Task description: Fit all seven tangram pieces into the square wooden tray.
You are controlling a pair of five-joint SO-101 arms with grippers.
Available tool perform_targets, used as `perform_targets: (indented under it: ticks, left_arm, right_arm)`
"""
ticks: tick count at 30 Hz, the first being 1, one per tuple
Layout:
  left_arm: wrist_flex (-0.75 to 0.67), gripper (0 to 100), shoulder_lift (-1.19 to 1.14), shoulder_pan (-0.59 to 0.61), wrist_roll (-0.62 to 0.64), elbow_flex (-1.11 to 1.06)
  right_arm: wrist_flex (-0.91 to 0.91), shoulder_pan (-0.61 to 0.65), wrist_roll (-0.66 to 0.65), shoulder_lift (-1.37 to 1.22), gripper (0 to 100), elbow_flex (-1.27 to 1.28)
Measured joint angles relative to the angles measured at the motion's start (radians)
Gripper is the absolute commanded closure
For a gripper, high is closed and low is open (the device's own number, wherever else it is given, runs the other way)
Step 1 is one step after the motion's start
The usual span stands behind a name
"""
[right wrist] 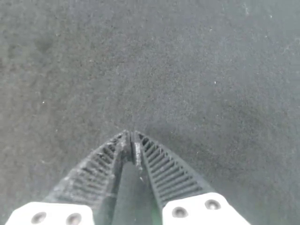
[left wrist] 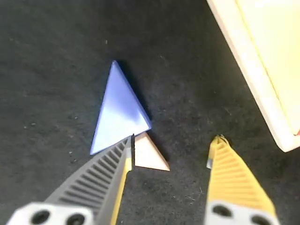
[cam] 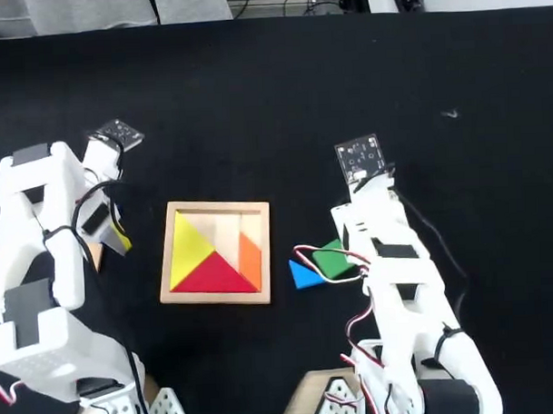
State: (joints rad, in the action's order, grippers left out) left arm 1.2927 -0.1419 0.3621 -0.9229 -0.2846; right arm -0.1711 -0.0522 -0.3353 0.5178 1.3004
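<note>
The left claw (left wrist: 174, 143), spread wide, is hovering over a small pale triangle (left wrist: 151, 155) touching a blue triangle (left wrist: 119, 110) on the surface (left wrist: 51, 51) near the wooden tray (left wrist: 251, 70), and is likely needing to centre on the pale piece alone before closing.

Found the left gripper (left wrist: 174, 140) with fingers well apart, one grey and ribbed, one yellow, both pointing down. Found the right gripper (right wrist: 131, 136) with its dark ribbed fingers pressed together at the tips. Logged the left arm (cam: 41, 224) folded back on itself, wrist turned downward. Logged the right arm (cam: 397, 275) stretched forward, nearly straight, wrist camera board at its far end.
</note>
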Motion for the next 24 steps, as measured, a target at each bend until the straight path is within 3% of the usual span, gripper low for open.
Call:
perform_targets:
  ticks: [24]
  left_arm:
    - [-0.034, 73, -0.072, -0.015, -0.091, 0.0]
  right_arm:
    - [0.0, 0.0, 0.0, 0.0, 98.4, 0.0]
